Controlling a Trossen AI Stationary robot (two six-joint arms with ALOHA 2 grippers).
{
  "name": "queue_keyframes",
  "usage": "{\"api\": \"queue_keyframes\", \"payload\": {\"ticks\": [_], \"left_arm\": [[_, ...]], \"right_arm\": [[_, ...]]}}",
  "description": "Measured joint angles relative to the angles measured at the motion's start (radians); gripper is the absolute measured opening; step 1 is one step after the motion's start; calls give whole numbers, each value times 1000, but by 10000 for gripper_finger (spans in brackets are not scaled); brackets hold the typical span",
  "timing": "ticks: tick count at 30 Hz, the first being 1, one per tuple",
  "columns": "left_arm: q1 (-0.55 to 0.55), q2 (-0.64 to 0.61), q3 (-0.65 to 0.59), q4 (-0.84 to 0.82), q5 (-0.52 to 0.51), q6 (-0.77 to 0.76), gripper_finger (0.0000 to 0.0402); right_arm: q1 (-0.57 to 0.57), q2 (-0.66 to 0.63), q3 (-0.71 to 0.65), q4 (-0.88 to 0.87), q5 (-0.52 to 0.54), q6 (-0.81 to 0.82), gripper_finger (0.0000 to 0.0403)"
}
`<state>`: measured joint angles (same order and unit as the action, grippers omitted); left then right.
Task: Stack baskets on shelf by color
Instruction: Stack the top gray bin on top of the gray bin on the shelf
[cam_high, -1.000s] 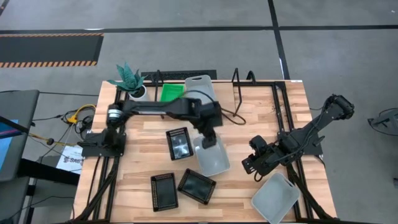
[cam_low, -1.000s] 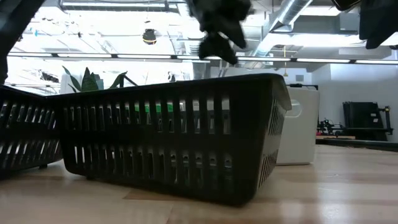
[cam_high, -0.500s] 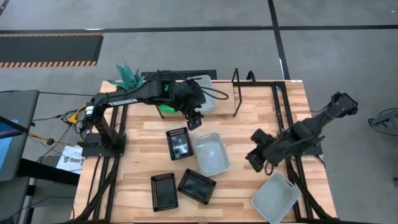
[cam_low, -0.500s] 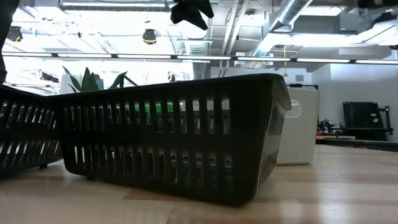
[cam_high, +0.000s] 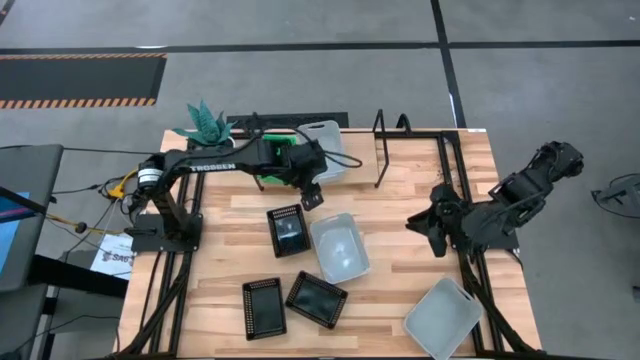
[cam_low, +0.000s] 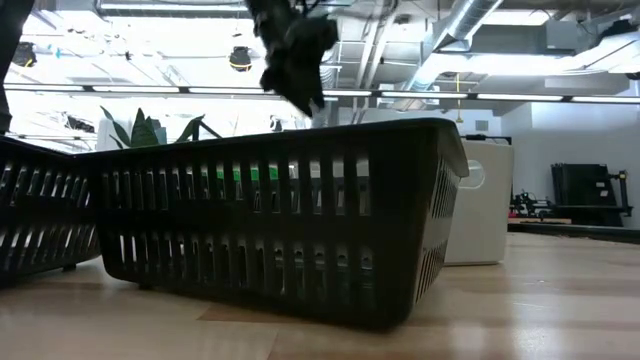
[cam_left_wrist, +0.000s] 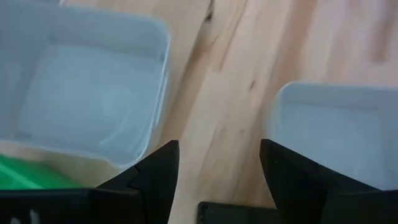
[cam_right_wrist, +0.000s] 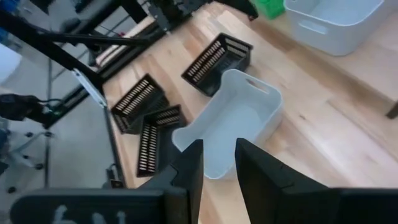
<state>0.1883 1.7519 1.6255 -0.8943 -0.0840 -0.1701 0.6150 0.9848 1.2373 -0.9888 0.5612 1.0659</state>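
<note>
Sorting is partly done. The shelf (cam_high: 400, 135) sits along the far edge of the table (cam_high: 400, 290). On it a white basket (cam_high: 325, 135) lies next to the green baskets (cam_high: 275, 150), which show only partly under the left arm, so their count cannot be told; colours appear to be grouped side by side there.

Off the shelf: 3 black mesh baskets (cam_high: 285, 230) lie near the table's middle and front, 1 just beside a second white basket (cam_high: 340, 247), and a third white basket (cam_high: 443, 318) lies at the front right corner. These 5 look to be the remaining work.

Left gripper (cam_high: 310, 192): arm stretched across the shelf's left end, wrist angled down, hovering between the shelf's white basket and the mid-table white basket. Left wrist view shows its fingers (cam_left_wrist: 155, 180) spread wide over bare wood with nothing between them.

Right gripper (cam_high: 435, 222): arm raised on the right side, pointing toward the mid-table white basket, well apart from it. Right wrist view shows its fingers (cam_right_wrist: 186, 168) parted by a narrow gap, holding nothing. Likely waiting.
</note>
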Motion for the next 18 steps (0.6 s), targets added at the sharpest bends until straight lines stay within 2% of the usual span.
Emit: {"api": "queue_keyframes", "payload": {"ticks": [10, 18], "left_arm": [[-22, 0, -193, 241, 44, -87, 212], [-66, 41, -237, 323, 27, -92, 212]], "right_arm": [[-2, 3, 0, -73, 13, -1, 118], [-2, 3, 0, -77, 12, 6, 118]]}}
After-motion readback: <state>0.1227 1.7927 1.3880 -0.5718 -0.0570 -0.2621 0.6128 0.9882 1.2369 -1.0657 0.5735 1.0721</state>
